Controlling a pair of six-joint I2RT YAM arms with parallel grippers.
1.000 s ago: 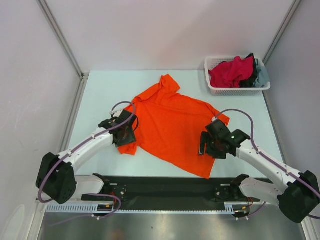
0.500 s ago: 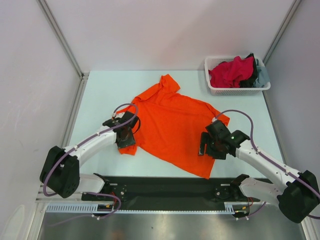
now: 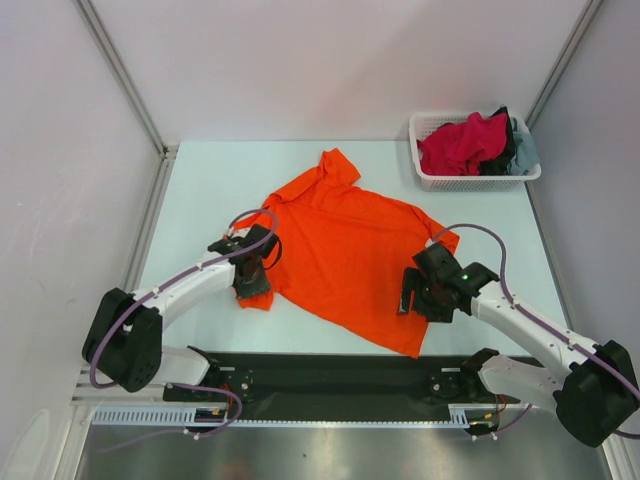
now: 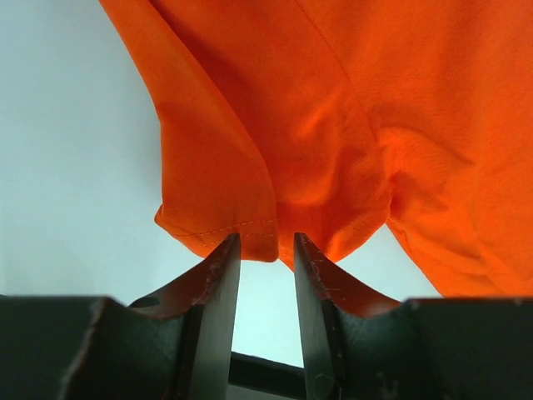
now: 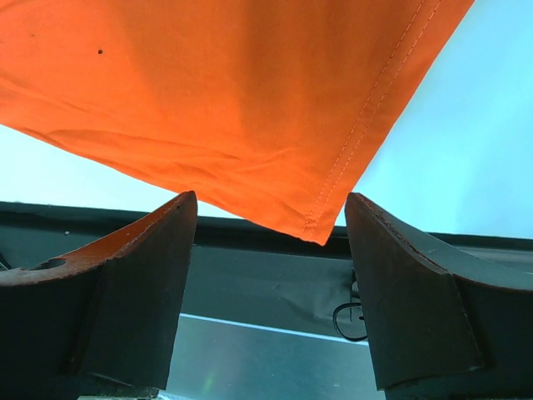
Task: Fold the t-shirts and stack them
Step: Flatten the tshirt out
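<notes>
Now, orange shirt [image 3: 345, 250] spread on table [image 3: 200, 180]; light, limp. My left gripper [image 4: 266, 243] slightly open, hem at tips, unpinched. My right gripper [image 5: 271, 212] wide, empty, over bottom corner. Best hold: stitched hems.

Left arm [image 3: 185, 285] and right arm [image 3: 525, 320]: white links, black joints, a purple cable [image 3: 247, 212] looped along each. Left gripper [image 4: 265, 242] and right gripper [image 5: 268, 198]: black wedge fingers [image 4: 208, 292]. Green light [image 3: 465, 273] behind right gripper.
</notes>
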